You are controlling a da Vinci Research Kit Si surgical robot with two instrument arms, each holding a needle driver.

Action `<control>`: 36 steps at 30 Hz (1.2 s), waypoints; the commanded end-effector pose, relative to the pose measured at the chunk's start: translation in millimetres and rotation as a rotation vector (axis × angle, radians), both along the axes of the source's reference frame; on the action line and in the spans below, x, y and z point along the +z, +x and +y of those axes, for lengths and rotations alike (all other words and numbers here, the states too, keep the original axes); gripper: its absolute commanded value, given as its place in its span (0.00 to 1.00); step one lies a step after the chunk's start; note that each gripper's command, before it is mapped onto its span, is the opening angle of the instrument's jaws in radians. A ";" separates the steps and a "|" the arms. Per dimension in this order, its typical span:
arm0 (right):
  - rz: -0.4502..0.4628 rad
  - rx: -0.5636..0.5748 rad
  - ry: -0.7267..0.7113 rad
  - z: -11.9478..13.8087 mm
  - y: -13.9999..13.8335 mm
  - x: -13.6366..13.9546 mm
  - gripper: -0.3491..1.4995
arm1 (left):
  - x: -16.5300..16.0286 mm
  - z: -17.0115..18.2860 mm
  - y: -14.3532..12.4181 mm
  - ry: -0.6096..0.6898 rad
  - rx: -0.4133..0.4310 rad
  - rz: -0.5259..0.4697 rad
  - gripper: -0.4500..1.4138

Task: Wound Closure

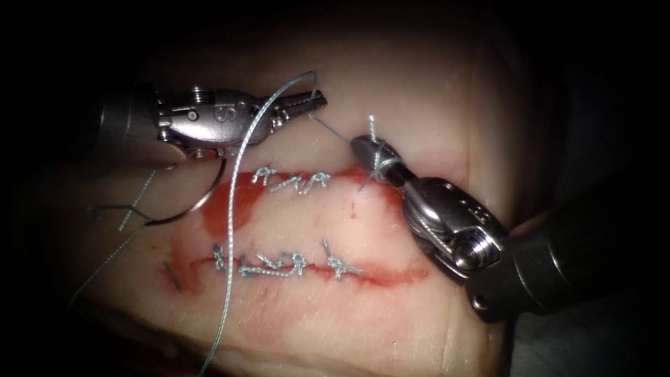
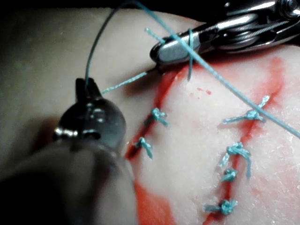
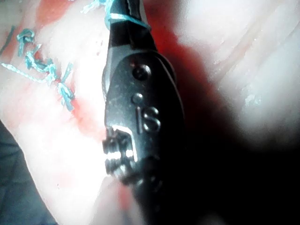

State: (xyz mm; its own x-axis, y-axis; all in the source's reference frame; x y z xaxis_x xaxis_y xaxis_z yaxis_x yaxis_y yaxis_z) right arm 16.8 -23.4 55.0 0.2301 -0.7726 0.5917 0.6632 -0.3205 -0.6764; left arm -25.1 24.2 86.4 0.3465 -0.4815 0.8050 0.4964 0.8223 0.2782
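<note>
My left tool [image 1: 310, 103] is above the upper cut [image 1: 352, 174], jaws shut on the thread [image 1: 241, 160]. From there the thread arcs up and falls across both cuts to the near edge. A short taut piece runs from the left jaws [image 2: 86, 84] to the tip of my right tool [image 1: 359, 144]. The right jaws [image 2: 159, 51] look shut, with thread looped around them [image 1: 384, 164] [image 3: 124, 18] and nothing seen between them. The curved needle [image 1: 199, 202] lies free on the tissue at the upper cut's left end, held by neither tool.
Several knotted stitches [image 1: 293, 181] close the upper cut, and several more [image 1: 279, 264] close the lower cut [image 1: 391, 274]. Red fluid [image 1: 234, 206] pools at the upper cut's left end. Loose thread [image 1: 132, 209] trails off to the left of the needle.
</note>
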 end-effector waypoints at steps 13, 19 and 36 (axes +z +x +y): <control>-0.040 -0.286 -0.091 -1.3 -0.5 -0.7 0.00 | 1.0 0.4 -0.4 0.004 -0.002 -0.005 0.00; 0.008 -0.346 -0.096 -1.6 -0.4 -1.1 0.00 | 1.0 0.9 -0.5 0.009 -0.002 -0.004 0.00; 0.173 -0.498 -0.067 -4.2 2.6 -2.7 0.00 | -0.1 7.9 -5.1 0.018 -0.049 -0.081 0.00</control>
State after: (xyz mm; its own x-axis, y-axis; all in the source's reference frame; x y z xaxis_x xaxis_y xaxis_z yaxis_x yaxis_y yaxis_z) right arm 18.5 -27.4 52.0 -0.0648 -0.7745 0.6292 0.2950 -0.6172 -0.7294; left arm -29.9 31.7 85.8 0.2565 -0.5125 0.8195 0.5106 0.7918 0.3353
